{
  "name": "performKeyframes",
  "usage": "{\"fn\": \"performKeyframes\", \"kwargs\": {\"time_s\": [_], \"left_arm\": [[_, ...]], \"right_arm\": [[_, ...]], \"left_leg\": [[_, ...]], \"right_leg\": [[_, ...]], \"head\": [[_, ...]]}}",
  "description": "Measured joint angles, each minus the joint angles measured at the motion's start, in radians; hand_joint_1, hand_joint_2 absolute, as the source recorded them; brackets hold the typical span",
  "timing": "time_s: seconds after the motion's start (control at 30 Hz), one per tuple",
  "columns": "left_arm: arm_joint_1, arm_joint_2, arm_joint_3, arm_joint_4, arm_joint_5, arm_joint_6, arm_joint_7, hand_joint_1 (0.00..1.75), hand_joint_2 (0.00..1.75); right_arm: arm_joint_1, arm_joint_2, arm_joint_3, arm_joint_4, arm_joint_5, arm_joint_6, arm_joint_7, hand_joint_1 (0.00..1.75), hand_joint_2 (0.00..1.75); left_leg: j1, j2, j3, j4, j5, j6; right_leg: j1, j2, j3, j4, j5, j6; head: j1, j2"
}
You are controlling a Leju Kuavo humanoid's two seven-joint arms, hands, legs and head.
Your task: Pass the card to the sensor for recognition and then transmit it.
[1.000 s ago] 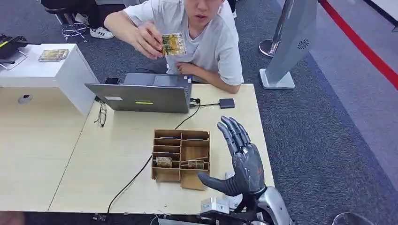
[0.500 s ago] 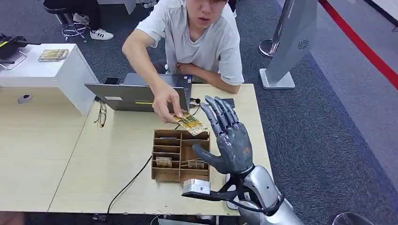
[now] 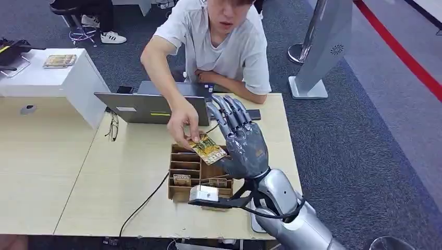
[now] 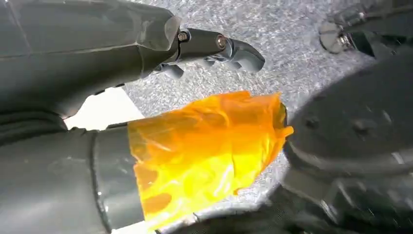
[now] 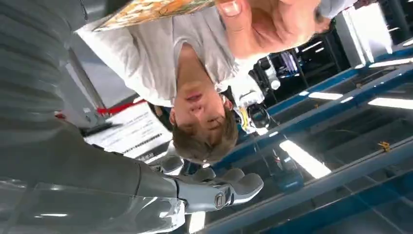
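Head view: over the last second the person's hand (image 3: pixel 183 121) has brought the card (image 3: pixel 208 148) down from chest height to the palm of the right hand (image 3: pixel 241 141), whose spread fingers haven't closed on it, so the handover is starting; the wooden organizer (image 3: pixel 201 172) sits at 6 o'clock from the laptop (image 3: pixel 156 108) on the pale table (image 3: pixel 104 177), grey carpet beyond. Left wrist view: the left hand (image 4: pixel 214 48) hangs over carpet, fingers curled, holding nothing. Right wrist view: the card (image 5: pixel 151 9) is pinched by the person's thumb (image 5: pixel 234 14).

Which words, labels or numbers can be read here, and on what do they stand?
None can be read.
Card: colourful print, too blurred.
Laptop: a yellow-green sticker and a white one, too small.
Paper behind the person: printed lines, too blurred.
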Motion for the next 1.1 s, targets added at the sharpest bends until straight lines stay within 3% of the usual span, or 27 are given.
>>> {"fn": "performKeyframes", "kwargs": {"time_s": [0.03, 0.07, 0.17, 0.2, 0.23, 0.27, 0.33, 0.53, 1.1], "left_arm": [[0.005, 0.012, -0.003, -0.007, -0.028, 0.035, -0.027, 0.00, 0.00], [-0.002, 0.008, -0.038, -0.018, -0.142, 0.158, -0.068, 0.00, 0.00], [-0.072, -0.018, -0.219, 0.024, -0.507, 0.664, -0.018, 0.00, 0.00], [-0.098, -0.028, -0.279, 0.044, -0.539, 0.790, -0.014, 0.00, 0.00], [-0.116, -0.033, -0.320, 0.062, -0.516, 0.855, -0.008, 0.00, 0.00], [-0.134, -0.040, -0.360, 0.075, -0.491, 0.872, -0.008, 0.00, 0.00], [-0.156, -0.042, -0.409, 0.089, -0.474, 0.814, -0.008, 0.00, 0.00], [-0.155, -0.036, -0.481, 0.101, -0.459, 0.790, -0.009, 0.00, 0.00], [-0.160, -0.031, -0.526, 0.104, -0.457, 0.777, -0.004, 0.00, 0.00]], "right_arm": [[-0.005, 0.000, 0.000, 0.004, 0.024, 0.005, 0.026, 0.00, 1.75], [-0.004, 0.000, -0.007, 0.004, 0.069, 0.028, 0.071, 0.00, 1.75], [0.005, 0.000, -0.034, -0.016, 0.107, 0.078, 0.074, 0.00, 1.75], [0.006, 0.000, -0.039, -0.022, 0.111, 0.085, 0.073, 0.00, 1.75], [0.008, 0.000, -0.043, -0.026, 0.116, 0.088, 0.072, 0.00, 1.75], [0.011, 0.000, -0.049, -0.029, 0.118, 0.090, 0.070, 0.00, 1.75], [0.017, 0.000, -0.059, -0.034, 0.119, 0.092, 0.070, 0.00, 1.75], [0.030, 0.000, -0.066, -0.045, 0.120, 0.091, 0.069, 0.00, 1.75], [0.042, 0.000, -0.082, -0.072, 0.120, 0.092, 0.061, 0.00, 1.75]], "left_leg": [[0.000, 0.000, 0.001, 0.000, 0.000, 0.000], [0.000, -0.001, 0.002, 0.000, 0.000, 0.000], [-0.003, -0.006, -0.006, 0.000, 0.005, 0.004], [-0.002, -0.006, -0.007, 0.000, 0.005, 0.004], [-0.001, -0.005, -0.006, 0.000, 0.005, 0.004], [-0.001, -0.003, -0.006, 0.001, 0.005, 0.004], [-0.002, 0.001, -0.005, 0.001, 0.004, 0.005], [-0.002, 0.002, -0.007, 0.001, 0.004, 0.005], [-0.001, 0.003, -0.007, 0.001, 0.004, 0.004]], "right_leg": [[0.000, 0.000, -0.001, 0.000, 0.000, 0.000], [0.000, -0.001, -0.002, -0.001, 0.000, 0.000], [-0.003, -0.006, -0.004, 0.000, 0.002, 0.002], [-0.002, -0.006, -0.004, 0.000, 0.002, 0.003], [-0.002, -0.005, -0.003, 0.000, 0.003, 0.002], [-0.002, -0.003, -0.003, 0.000, 0.004, 0.003], [-0.002, 0.001, -0.004, 0.000, 0.006, 0.003], [-0.002, 0.002, -0.007, -0.001, 0.006, 0.003], [-0.002, 0.003, -0.008, -0.001, 0.006, 0.002]], "head": [[-0.001, 0.000], [0.002, 0.000], [-0.002, 0.000], [0.000, 0.000], [0.001, 0.000], [0.000, 0.000], [0.000, 0.000], [0.000, 0.000], [0.000, 0.000]]}}
